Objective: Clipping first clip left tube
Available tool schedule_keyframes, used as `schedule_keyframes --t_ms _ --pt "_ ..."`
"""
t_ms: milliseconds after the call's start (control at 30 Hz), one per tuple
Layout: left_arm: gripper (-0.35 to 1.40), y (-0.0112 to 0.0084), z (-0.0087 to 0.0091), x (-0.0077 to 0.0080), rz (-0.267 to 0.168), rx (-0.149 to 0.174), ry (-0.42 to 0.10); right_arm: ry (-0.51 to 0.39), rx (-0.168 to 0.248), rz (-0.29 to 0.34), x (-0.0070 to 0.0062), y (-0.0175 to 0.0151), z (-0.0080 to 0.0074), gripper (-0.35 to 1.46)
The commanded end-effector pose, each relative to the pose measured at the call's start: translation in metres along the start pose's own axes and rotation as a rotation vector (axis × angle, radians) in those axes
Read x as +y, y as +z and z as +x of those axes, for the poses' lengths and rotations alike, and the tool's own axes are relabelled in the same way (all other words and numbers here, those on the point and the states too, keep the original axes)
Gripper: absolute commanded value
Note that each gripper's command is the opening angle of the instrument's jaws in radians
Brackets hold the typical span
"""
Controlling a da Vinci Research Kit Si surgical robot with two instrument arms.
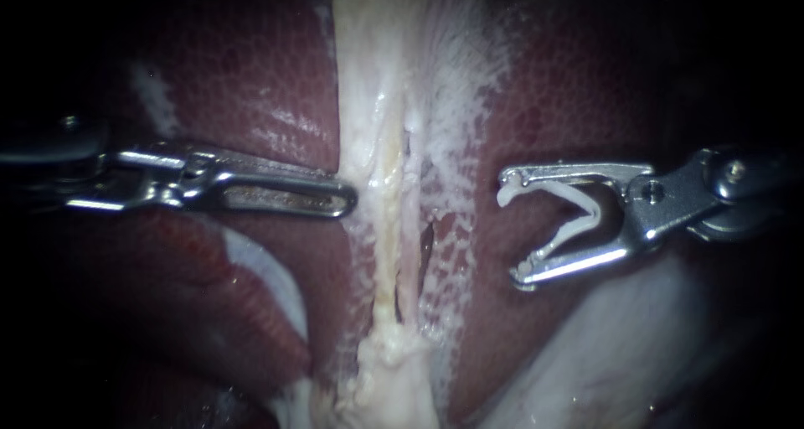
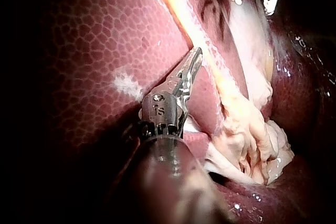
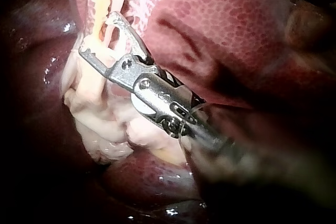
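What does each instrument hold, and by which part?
The right instrument carries a white clip by its two legs; the left instrument holds nothing.

My left instrument (image 1: 335,198) was bright steel with slim slotted jaws. My right instrument (image 1: 511,228) was steel too, with broader jaws, one screw and a dark wrist.

Liver (image 1: 243,69), dark red with a finely mottled surface, lies on both sides of a pale central band of tissue (image 1: 456,85). A whitish lump (image 1: 389,383) sits at the band's lower end. A small white patch (image 1: 155,94) marks the liver at left; a pale sheet (image 1: 603,354) lies at lower right.
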Motion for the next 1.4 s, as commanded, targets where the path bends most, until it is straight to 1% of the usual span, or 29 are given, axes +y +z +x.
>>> schedule_keyframes --t_ms 33,167,267,300,400,500,567,633,800,1067,1133,1267,1400 --pt "-0.33 0.0 0.0 0.0 -0.001 0.0 0.0 0.0 0.0 0.0 0.0 0.0 0.0 0.6" --pt "-0.33 -0.0004 -0.0004 -0.0001 0.002 0.001 -0.003 -0.001 0.0 0.0 0.0 0.0001 -0.0001 0.6" --pt "-0.33 -0.0015 -0.0016 -0.0004 0.013 0.003 -0.009 -0.002 -0.001 0.001 -0.0001 0.0005 -0.0002 0.6" --pt "-0.35 -0.0018 -0.0019 -0.0005 0.011 -0.004 -0.01 -0.003 0.0 0.003 -0.0002 0.0007 -0.0003 0.6" --pt "-0.35 -0.0036 -0.0037 -0.0012 0.016 -0.04 -0.027 -0.008 -0.001 0.007 -0.0005 0.0015 -0.0008 0.6" --pt "-0.35 -0.005 -0.0046 -0.002 0.012 -0.059 -0.022 -0.014 -0.002 0.015 -0.0009 0.0026 -0.0015 0.6" --pt "-0.35 -0.0058 -0.0051 -0.0025 0.013 -0.065 -0.02 -0.007 -0.002 0.021 -0.0011 0.0034 -0.002 0.6" --pt "-0.35 -0.0063 -0.0052 -0.003 0.015 -0.071 -0.021 0.016 -0.002 0.028 -0.0015 0.0046 -0.0026 0.6" --pt "-0.35 -0.0071 -0.005 -0.0035 0.015 -0.07 -0.021 0.071 -0.005 0.035 -0.0021 0.0075 -0.0042 0.6" --pt "-0.35 -0.008 -0.0053 -0.0041 0.014 -0.071 -0.023 0.173 -0.01 0.03 -0.0025 0.0111 -0.0057 0.58" --pt "-0.35 -0.0081 -0.0053 -0.0043 0.013 -0.071 -0.024 0.181 -0.011 0.032 -0.0026 0.0118 -0.0061 0.58" --pt "-0.35 -0.0082 -0.0053 -0.0044 0.013 -0.071 -0.024 0.2 -0.012 0.032 -0.0026 0.0129 -0.0067 0.58" --pt "-0.35 -0.0082 -0.0053 -0.0044 0.013 -0.071 -0.024 0.209 -0.014 0.039 -0.0022 0.0139 -0.0075 0.58"
